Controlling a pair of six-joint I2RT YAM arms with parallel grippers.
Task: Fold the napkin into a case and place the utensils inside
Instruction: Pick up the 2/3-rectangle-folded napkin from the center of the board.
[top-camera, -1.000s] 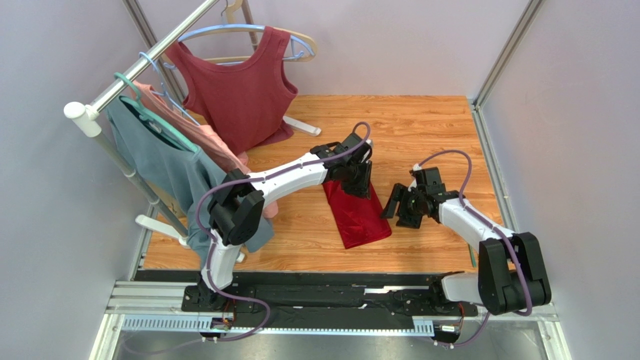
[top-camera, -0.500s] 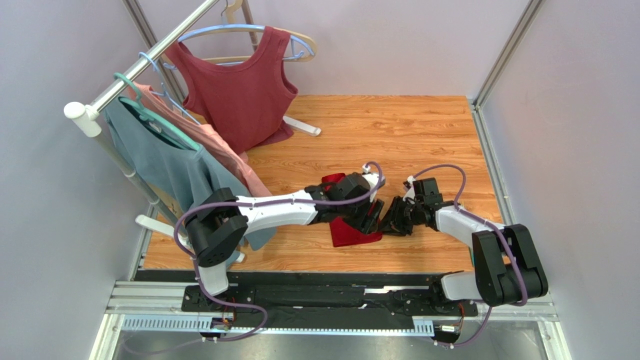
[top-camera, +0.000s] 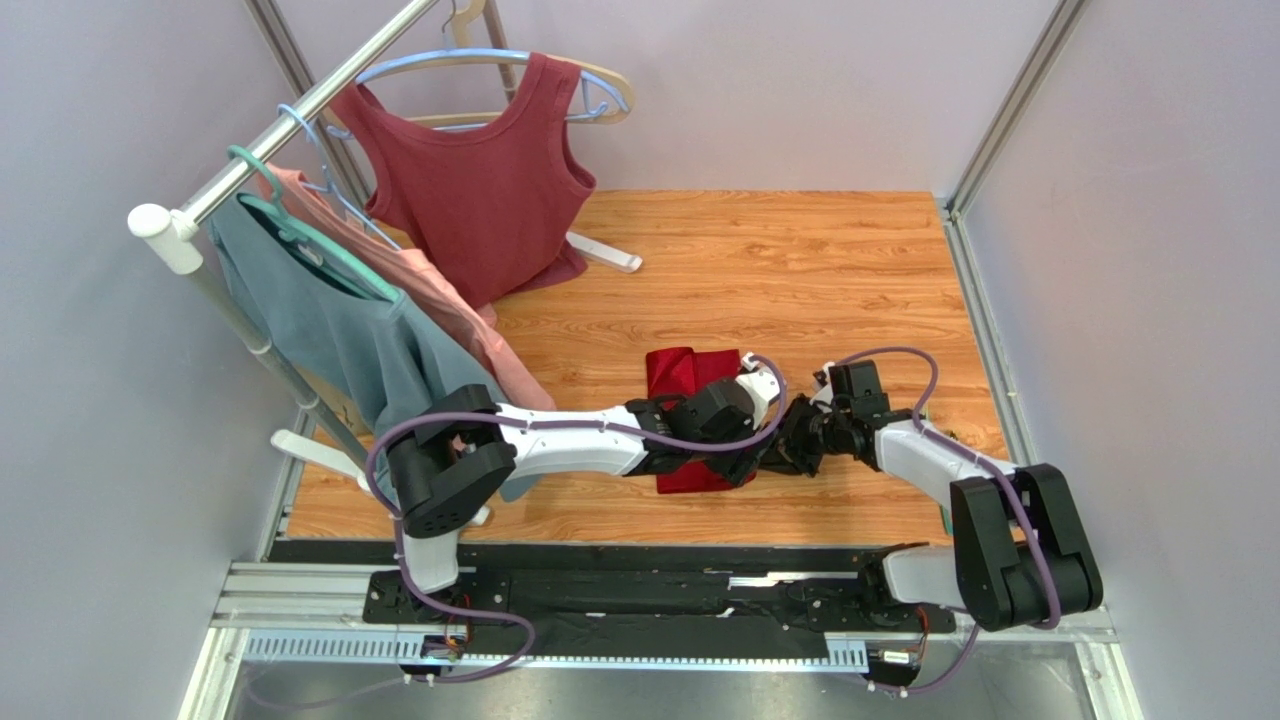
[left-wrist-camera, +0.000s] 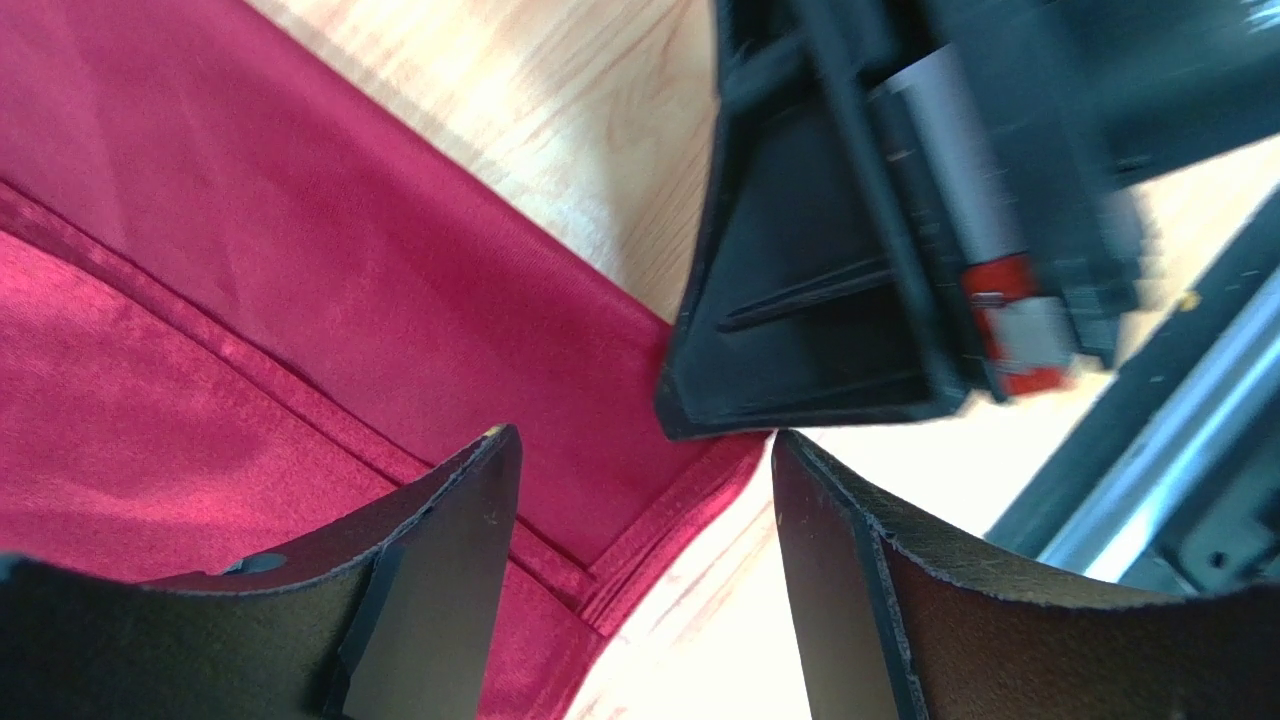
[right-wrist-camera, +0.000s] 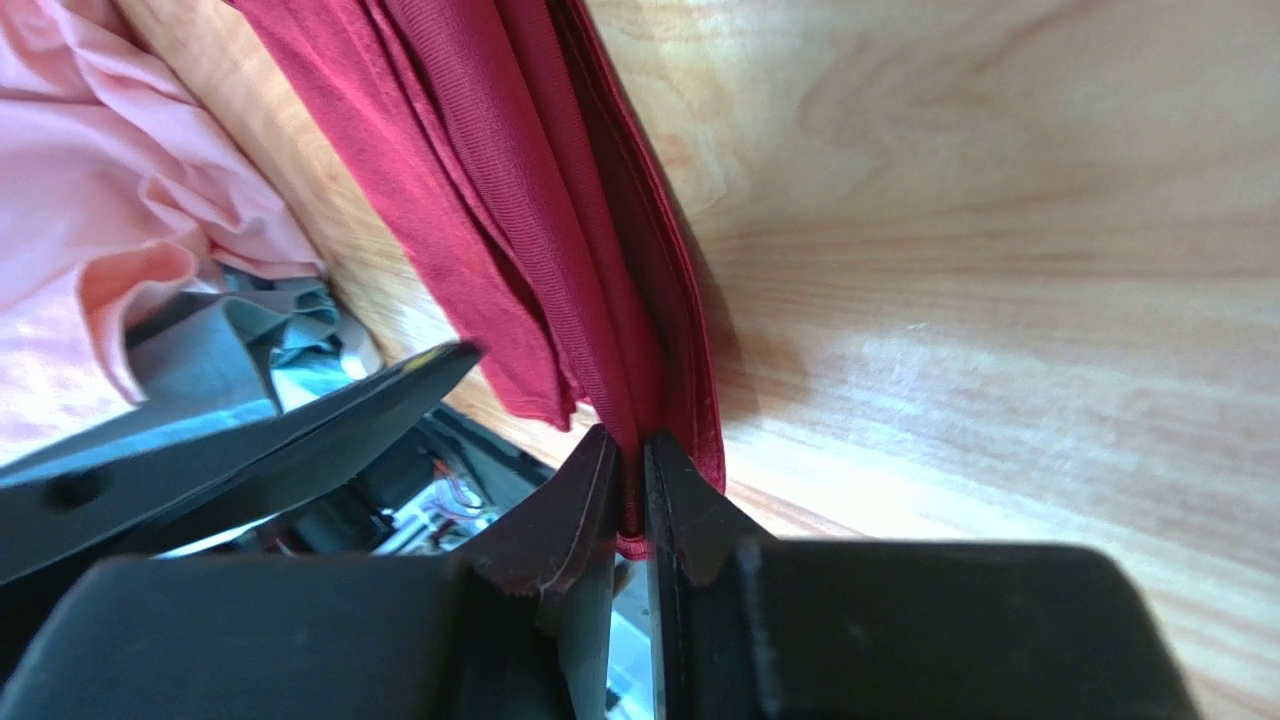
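The table (top-camera: 842, 255) is a light wood-grain board, boxed in by pale lilac walls (top-camera: 1157, 300), with grey metal posts rising at its far corners. A black rail (top-camera: 631, 578) runs along the near edge and carries the bases of the 2 arms. Over the far left corner stands a white clothes rack (top-camera: 286, 128) hung with a maroon sleeveless top (top-camera: 473, 180), a teal top (top-camera: 323, 330) and a pink garment (top-camera: 436, 300).

The napkin (top-camera: 684, 372) lies folded in layers near the middle of the table, a little toward the near edge, its crimson cloth flat on the wood. Both arms reach over its right side. The left gripper (left-wrist-camera: 643, 450) hovers just above the cloth, its jaws spread apart with nothing between them. The right gripper (right-wrist-camera: 631, 503) sits just beside it, low at the napkin's right edge. Its 2 fingers are pressed together on the hemmed edge of the folded layers.
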